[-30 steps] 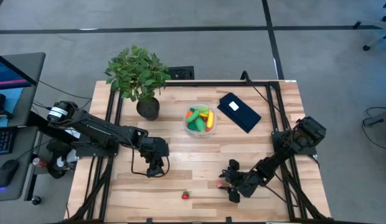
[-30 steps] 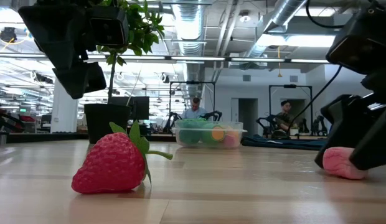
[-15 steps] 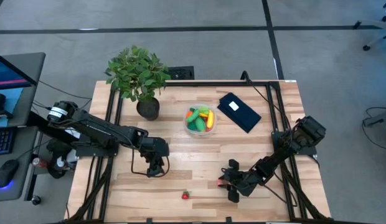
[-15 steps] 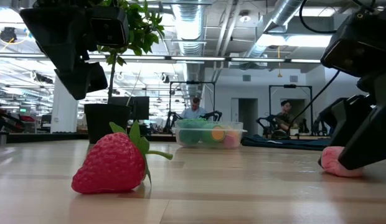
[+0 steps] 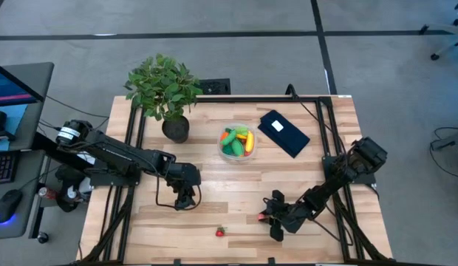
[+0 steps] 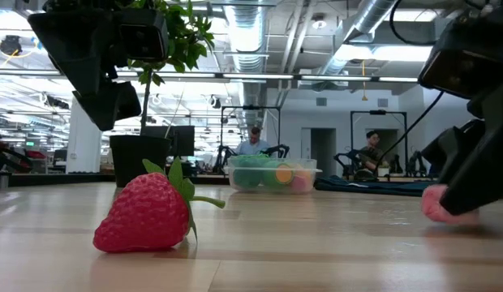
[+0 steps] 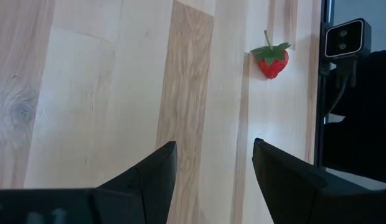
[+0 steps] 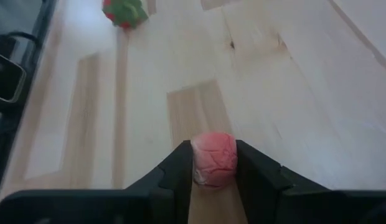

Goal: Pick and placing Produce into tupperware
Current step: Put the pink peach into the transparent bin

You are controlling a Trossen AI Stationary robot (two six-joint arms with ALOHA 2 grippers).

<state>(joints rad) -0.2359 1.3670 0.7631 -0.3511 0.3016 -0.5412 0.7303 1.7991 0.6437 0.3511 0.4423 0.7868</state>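
The produce still out on the table comes down to two small red pieces. Nearest the table's front edge lies a strawberry with a green leafy cap, on its side on bare wood, touched by nothing. Just beyond it and toward the right arm's side is a pink-red berry, and the right gripper has its two dark fingers pressed against both sides of that piece, low on the wood, so it is clamped on it. Judging by looks, these are light, hollow toy pieces with a smooth, bumpy skin (likely to squirt out of a hard pinch), so a hold across the widest part of the body seems safest, not by the thin leaves or stem. Farther in, the left gripper hangs over bare boards with its fingers parted and nothing between them. Beyond both, at the middle of the table, the clear tub already holds an orange carrot, a yellow banana and green pieces, with a potted plant beside it.
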